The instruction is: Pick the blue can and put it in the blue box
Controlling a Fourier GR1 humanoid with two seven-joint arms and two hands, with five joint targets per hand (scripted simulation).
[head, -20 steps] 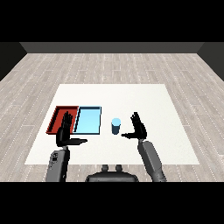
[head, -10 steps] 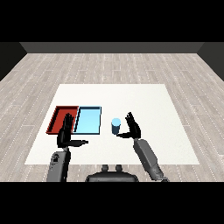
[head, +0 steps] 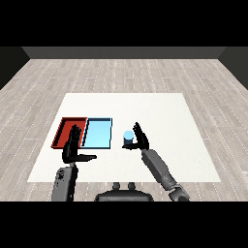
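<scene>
at the middle of the frame the blue can [head: 128,138] stands on the white table [head: 160,116], my right hand [head: 140,139] open just beside it, holding nothing. closing off-centre could tip it, i judge. left of it lie the blue box [head: 98,132] and red tray [head: 68,131]; my open left hand [head: 73,149] crowds their near edge.

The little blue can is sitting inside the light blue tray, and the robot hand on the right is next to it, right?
Not quite. In the head view the blue can stands on the white table, to the right of the light blue tray, not inside it. The right robot hand is indeed right beside the can.
</scene>
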